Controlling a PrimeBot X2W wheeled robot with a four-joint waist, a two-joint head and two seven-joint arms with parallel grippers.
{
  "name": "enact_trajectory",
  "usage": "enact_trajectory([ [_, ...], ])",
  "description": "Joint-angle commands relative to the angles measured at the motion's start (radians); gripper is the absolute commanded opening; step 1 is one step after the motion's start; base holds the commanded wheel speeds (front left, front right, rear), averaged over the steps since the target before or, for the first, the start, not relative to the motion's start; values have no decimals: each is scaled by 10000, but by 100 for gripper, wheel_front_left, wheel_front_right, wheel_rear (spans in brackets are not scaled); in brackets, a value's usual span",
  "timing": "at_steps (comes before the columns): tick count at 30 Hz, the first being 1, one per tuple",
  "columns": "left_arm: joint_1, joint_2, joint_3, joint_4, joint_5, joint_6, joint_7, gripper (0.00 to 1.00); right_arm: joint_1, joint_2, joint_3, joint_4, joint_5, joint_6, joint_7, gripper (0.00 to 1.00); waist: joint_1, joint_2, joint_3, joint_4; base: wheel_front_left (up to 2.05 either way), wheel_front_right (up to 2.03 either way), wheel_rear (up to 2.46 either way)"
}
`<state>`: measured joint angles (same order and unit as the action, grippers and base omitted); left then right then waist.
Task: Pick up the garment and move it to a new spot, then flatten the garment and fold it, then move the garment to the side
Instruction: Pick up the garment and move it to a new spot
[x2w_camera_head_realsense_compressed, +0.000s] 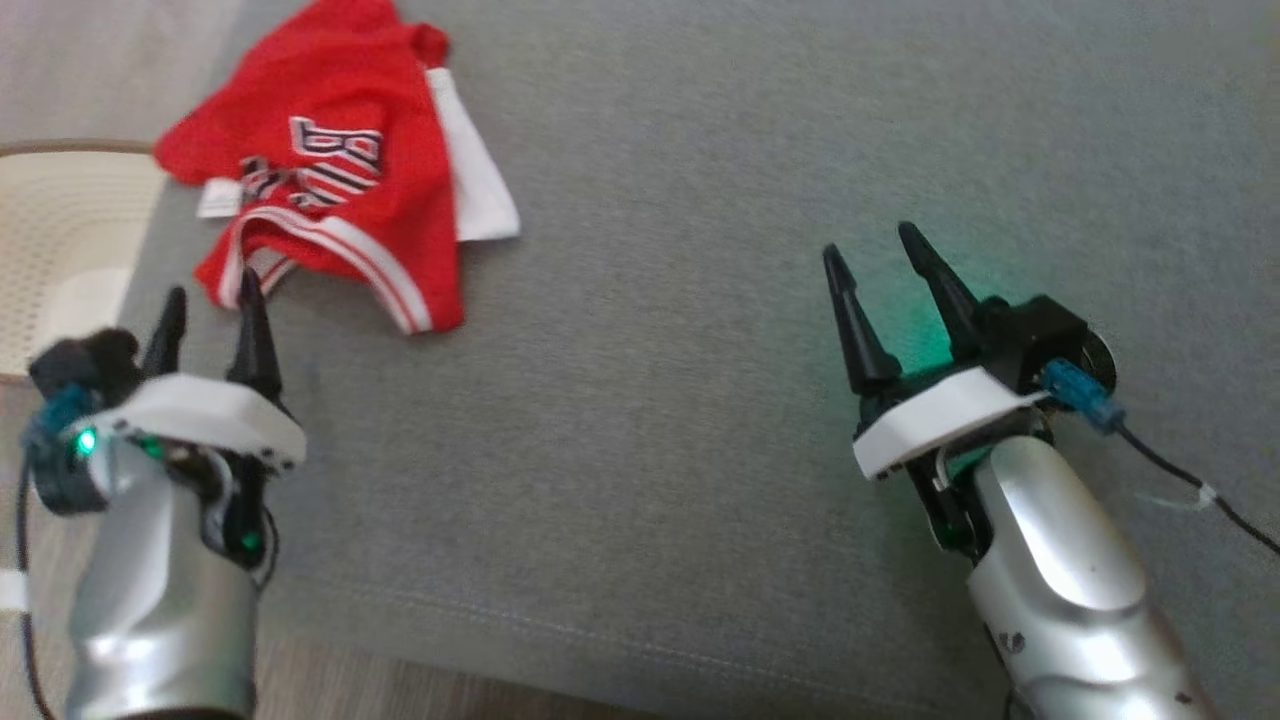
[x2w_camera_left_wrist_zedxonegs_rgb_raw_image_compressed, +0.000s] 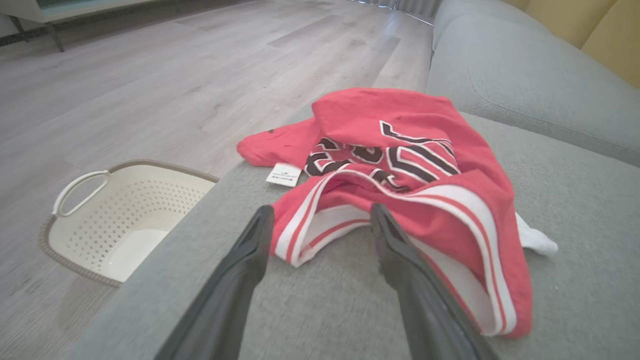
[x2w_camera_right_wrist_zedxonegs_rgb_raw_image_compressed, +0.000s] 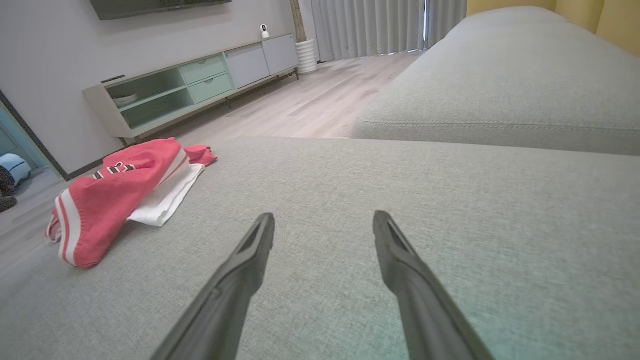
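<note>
The garment (x2w_camera_head_realsense_compressed: 330, 190) is a crumpled red jersey with white stripes, black-and-white lettering and a white lining, lying at the far left of the grey sofa seat (x2w_camera_head_realsense_compressed: 700, 400). The left wrist view has the garment (x2w_camera_left_wrist_zedxonegs_rgb_raw_image_compressed: 400, 165) bunched just ahead of the fingers. My left gripper (x2w_camera_head_realsense_compressed: 212, 298) is open, its fingertips right at the garment's striped near edge, with nothing between them; the left gripper (x2w_camera_left_wrist_zedxonegs_rgb_raw_image_compressed: 320, 215) frames that hem. My right gripper (x2w_camera_head_realsense_compressed: 880, 245) stands open over bare cushion, far to the garment's right. From the right wrist, the garment (x2w_camera_right_wrist_zedxonegs_rgb_raw_image_compressed: 115, 200) lies well off to the left.
A cream perforated basket (x2w_camera_head_realsense_compressed: 60, 240) stands on the wooden floor beside the sofa's left end, also the basket (x2w_camera_left_wrist_zedxonegs_rgb_raw_image_compressed: 125, 220). The sofa's front edge runs along the bottom of the head view. A backrest cushion (x2w_camera_right_wrist_zedxonegs_rgb_raw_image_compressed: 500, 95) rises behind the seat. A low cabinet (x2w_camera_right_wrist_zedxonegs_rgb_raw_image_compressed: 195, 85) lines the far wall.
</note>
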<state>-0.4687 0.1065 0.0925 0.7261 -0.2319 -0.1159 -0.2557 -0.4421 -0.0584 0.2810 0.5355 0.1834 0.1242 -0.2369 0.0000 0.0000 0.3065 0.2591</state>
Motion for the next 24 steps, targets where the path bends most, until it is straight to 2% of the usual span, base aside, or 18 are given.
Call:
enact_trajectory([
  [1, -561, 590, 350, 133, -129, -60, -61, 100, -291, 82, 296, -508, 16, 65, 47, 100, 0, 0, 473, -551, 0, 0, 0],
  [7, -1447, 1158, 259, 1577, -206, -126, -61, 100, -510, 82, 497, -1061, 170, 65, 192, 100, 0, 0, 900, -1227, 0, 0, 0],
  [15, -2297, 1622, -32, 3444, -260, -142, -61, 100, -634, 82, 406, -1576, 140, 65, 314, 100, 0, 0, 1280, -1612, 0, 0, 0],
  [16, -2379, 1614, -43, 3612, -281, -142, -61, 95, -627, 82, 360, -1604, 112, 65, 323, 100, 0, 0, 1289, -1627, 0, 0, 0],
  [17, -2441, 1614, -64, 3725, -285, -142, -61, 18, -613, 82, 312, -1620, 109, 65, 326, 100, 0, 0, 1284, -1642, 0, 0, 0],
  [18, -2481, 1618, -77, 3797, -291, -143, -61, 0, -600, 82, 274, -1627, 110, 65, 322, 100, 0, 0, 1269, -1654, 0, 0, 0],
  [24, -2426, 1672, -111, 2951, -137, -138, -61, 0, -486, 82, 96, -1471, 258, 65, 188, 100, 0, 0, 887, -1708, 0, 0, 0],
])
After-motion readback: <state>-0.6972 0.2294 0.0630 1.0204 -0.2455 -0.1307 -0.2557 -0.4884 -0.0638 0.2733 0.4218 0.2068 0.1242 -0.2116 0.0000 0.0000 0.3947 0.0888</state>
